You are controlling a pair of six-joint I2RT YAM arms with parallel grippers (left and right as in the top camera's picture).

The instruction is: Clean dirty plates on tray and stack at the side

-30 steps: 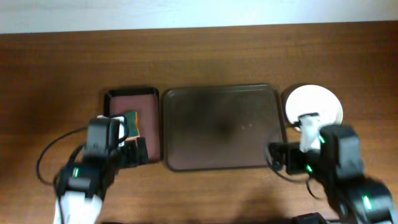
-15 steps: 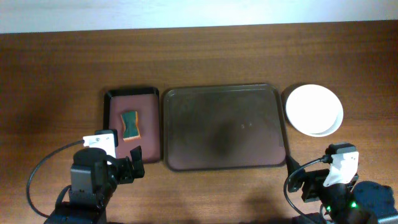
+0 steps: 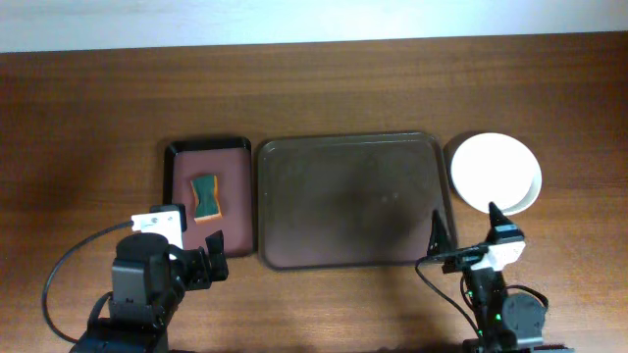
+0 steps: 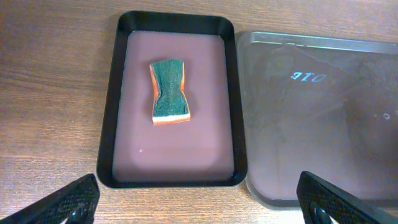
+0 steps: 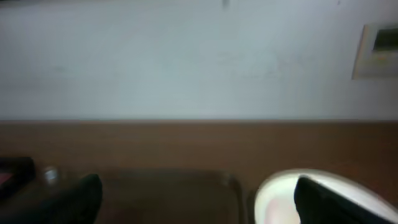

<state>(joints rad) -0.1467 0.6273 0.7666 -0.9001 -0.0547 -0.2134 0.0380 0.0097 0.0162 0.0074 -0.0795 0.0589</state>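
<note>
The tray (image 3: pixel 343 201), big and dark brown, lay in the middle of the wooden table (image 3: pixel 314 88). Seen from above, its long sides ran from 9 o'clock to 3 o'clock.

A smaller tray (image 3: pixel 233 172) with a black rim and a reddish floor lay right beside it, at its 9 o'clock. I could not tell if the two rims touched.

The plates (image 3: pixel 494 172) sat on the table, off the big tray, close to its 2 o'clock corner. They lay one on top of another. The top one looked white and clean. I could not tell how many were in the pile.

My left gripper (image 4: pixel 199 186) hung at the big tray's 7 o'clock, by the near end of the smaller tray. It was spread wide and held nothing.

My right gripper (image 3: pixel 466 224) was at the big tray's 5 o'clock corner and pointed to 12 o'clock. It was spread wide too, with nothing in it.

The sponge (image 4: pixel 169 91), green on top and orange below, lay flat in the smaller tray, nearer its 12 o'clock end and away from the rim.
</note>
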